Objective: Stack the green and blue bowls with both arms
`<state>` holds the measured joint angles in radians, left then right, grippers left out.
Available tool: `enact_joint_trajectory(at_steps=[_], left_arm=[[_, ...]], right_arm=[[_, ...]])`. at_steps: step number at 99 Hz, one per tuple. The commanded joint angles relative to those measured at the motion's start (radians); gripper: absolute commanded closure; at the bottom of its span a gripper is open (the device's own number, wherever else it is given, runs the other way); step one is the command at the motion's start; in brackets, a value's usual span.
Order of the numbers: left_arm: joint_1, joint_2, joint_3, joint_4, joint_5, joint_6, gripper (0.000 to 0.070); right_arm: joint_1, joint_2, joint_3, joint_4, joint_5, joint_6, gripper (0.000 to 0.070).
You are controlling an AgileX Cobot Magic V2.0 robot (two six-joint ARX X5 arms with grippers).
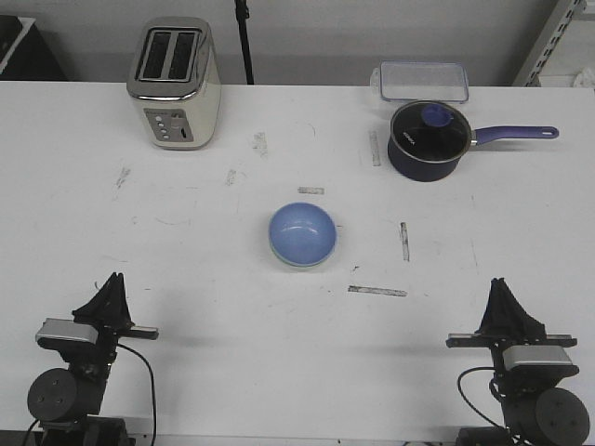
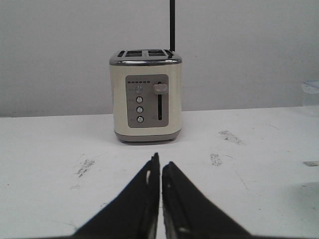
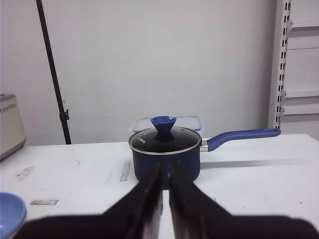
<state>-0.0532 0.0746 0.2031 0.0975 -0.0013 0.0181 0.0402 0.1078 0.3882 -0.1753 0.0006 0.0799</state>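
Blue and pale green, the two bowls sit nested as one stack in the middle of the white desk (image 1: 186,260): the blue bowl (image 1: 302,232) lies inside the green bowl (image 1: 296,261), of which only a thin mint rim shows along the lower edge. The stack is well ahead of both tools and between them, ahead and to the right of the left tool (image 1: 113,279), ahead and to the left of the right tool (image 1: 500,283). Neither tool touches it.

Both black arms rest at the near edge of the desk, well apart from each other. The left tool's fingers (image 2: 144,199) are drawn together, with only a thin slit between them and nothing held. The right tool (image 3: 164,169) is likewise closed to a narrow slit, holding nothing.

Straight ahead of the left tool, at the far side of the desk, stands a cream toaster (image 2: 145,94) with a silver top. Straight ahead of the right tool stands a dark navy saucepan (image 3: 166,154) with a glass lid and a purple handle pointing right. Just behind the saucepan lies a clear plastic container (image 1: 423,80). In the right wrist view, the edge of the blue bowl (image 3: 10,214) shows at the side.
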Motion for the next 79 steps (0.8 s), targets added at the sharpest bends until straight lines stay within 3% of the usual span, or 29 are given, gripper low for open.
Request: enact_joint_trajectory(at_steps=[1, 48, 70, 79], left_arm=[[0.003, -0.012, -0.022, 0.017, -0.003, 0.016, 0.0697], [0.030, -0.053, -0.114, 0.019, 0.005, 0.015, 0.0697], [0.030, -0.071, -0.192, 0.114, 0.005, 0.015, 0.0697], [0.030, -0.071, -0.191, 0.091, 0.008, 0.015, 0.0698]], right_arm=[[0.000, -0.003, 0.002, 0.010, 0.000, 0.009, 0.0687], [0.000, -0.003, 0.002, 0.010, 0.000, 0.009, 0.0687], [0.000, -0.003, 0.002, 0.010, 0.000, 0.009, 0.0687], [0.000, -0.003, 0.002, 0.010, 0.000, 0.009, 0.0687]])
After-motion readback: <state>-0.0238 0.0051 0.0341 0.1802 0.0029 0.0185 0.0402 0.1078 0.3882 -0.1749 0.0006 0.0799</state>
